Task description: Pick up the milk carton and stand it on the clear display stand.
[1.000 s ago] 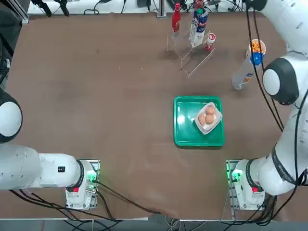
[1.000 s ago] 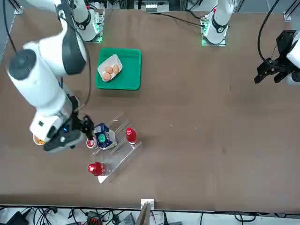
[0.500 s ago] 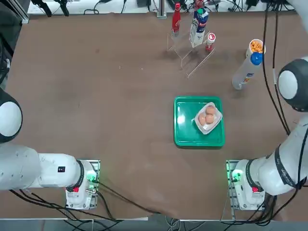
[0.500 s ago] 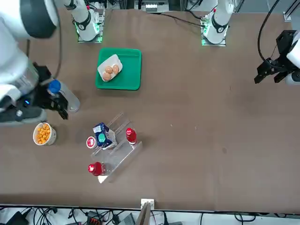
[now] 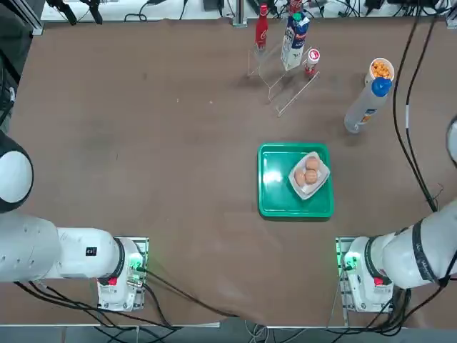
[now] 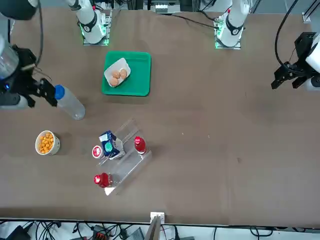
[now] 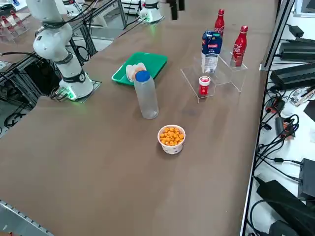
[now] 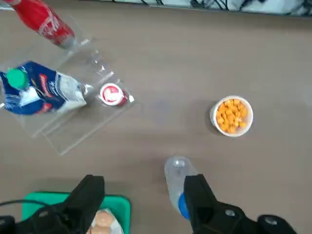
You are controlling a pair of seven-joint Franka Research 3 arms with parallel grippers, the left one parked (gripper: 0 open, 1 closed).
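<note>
On the big brown table [image 5: 178, 143], with twelve farthest from the robot, the right gripper [image 8: 145, 181] is up high near three o'clock, its fingers wide open with nothing between. The green tray [image 5: 276, 207] sits at three o'clock, holding eggs [image 5: 311, 176]. The clear stand [image 7: 225, 78] is at one o'clock, and the milk carton [image 7: 210, 51] stands on it. The blue-capped bottle [image 7: 146, 98] and corn-coloured snack cup [image 7: 171, 142] are at two.

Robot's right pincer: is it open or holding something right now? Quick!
Right pincer: open and holding nothing, up above the table near the bottle with the blue cap.
</note>
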